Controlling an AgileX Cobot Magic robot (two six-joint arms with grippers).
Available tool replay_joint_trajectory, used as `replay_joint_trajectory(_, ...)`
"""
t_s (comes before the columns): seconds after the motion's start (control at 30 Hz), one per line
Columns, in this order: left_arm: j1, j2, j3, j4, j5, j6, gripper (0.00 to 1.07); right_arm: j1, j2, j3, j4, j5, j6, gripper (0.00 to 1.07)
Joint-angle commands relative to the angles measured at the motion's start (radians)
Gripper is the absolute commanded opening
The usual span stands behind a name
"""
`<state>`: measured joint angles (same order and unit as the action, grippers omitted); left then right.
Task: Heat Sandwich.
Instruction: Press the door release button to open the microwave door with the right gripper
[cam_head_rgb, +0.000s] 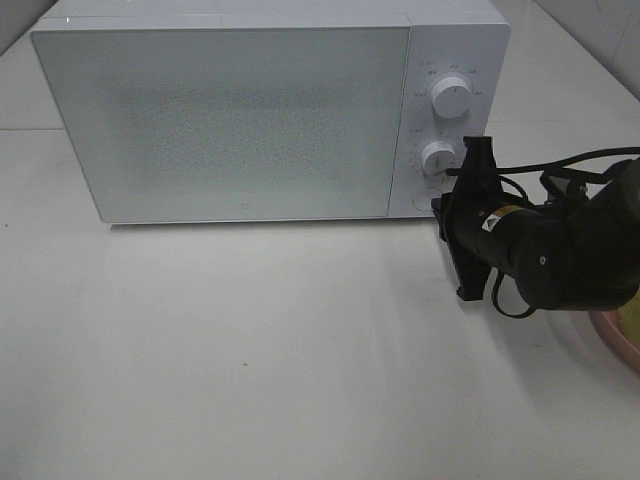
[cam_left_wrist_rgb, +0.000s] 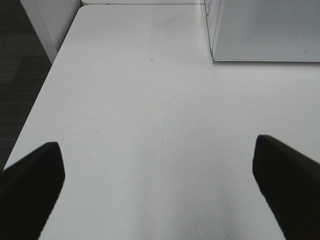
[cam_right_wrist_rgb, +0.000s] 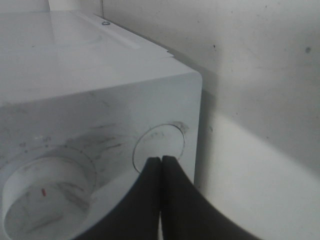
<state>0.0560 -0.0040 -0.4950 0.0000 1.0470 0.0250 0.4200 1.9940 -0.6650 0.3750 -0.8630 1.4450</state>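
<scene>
1. A white microwave (cam_head_rgb: 230, 120) stands on a white table (cam_head_rgb: 250, 350) with its door closed.
2. The right gripper (cam_right_wrist_rgb: 161, 160) has its jaws clenched together with nothing between them. Its tips are at the round button (cam_right_wrist_rgb: 159, 140) just below the lower dial (cam_head_rgb: 440, 157).
3. The left gripper (cam_left_wrist_rgb: 156, 147) hangs over the table, well apart from the microwave, jaws spread wide and holding nothing.
4. The sandwich (cam_head_rgb: 632, 318) shows only as a pale yellow sliver on a pink plate (cam_head_rgb: 612, 345) at the far right, mostly hidden behind the right arm.

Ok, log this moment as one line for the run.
microwave door: closed | right gripper: shut, tips at round button below lower knob | left gripper: open, over table
</scene>
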Motion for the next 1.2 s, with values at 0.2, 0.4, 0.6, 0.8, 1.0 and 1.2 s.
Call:
replay_joint_trajectory(0.2,0.002,-0.029,0.002,-0.007,-0.011,0.0,0.98,-0.022,0.031,-0.069,-0.038,0.055,-0.025,0.0)
replay_joint_trajectory(0.4,0.002,-0.029,0.002,-0.007,-0.011,0.0,0.98,-0.022,0.051,-0.087,-0.02,0.048,-0.019,0.0)
replay_joint_trajectory(0.6,0.002,-0.029,0.002,-0.007,-0.011,0.0,0.98,-0.022,0.072,-0.112,0.004,0.044,-0.022,0.0)
replay_joint_trajectory(0.8,0.002,-0.029,0.002,-0.007,-0.011,0.0,0.98,-0.022,0.071,-0.118,-0.003,0.003,-0.022,0.0)
replay_joint_trajectory(1.0,0.002,-0.029,0.002,-0.007,-0.011,0.0,0.98,-0.022,0.071,-0.118,-0.004,-0.004,-0.013,0.0)
replay_joint_trajectory(1.2,0.002,-0.029,0.002,-0.007,-0.011,0.0,0.98,-0.022,0.071,-0.118,-0.004,-0.086,-0.006,0.0)
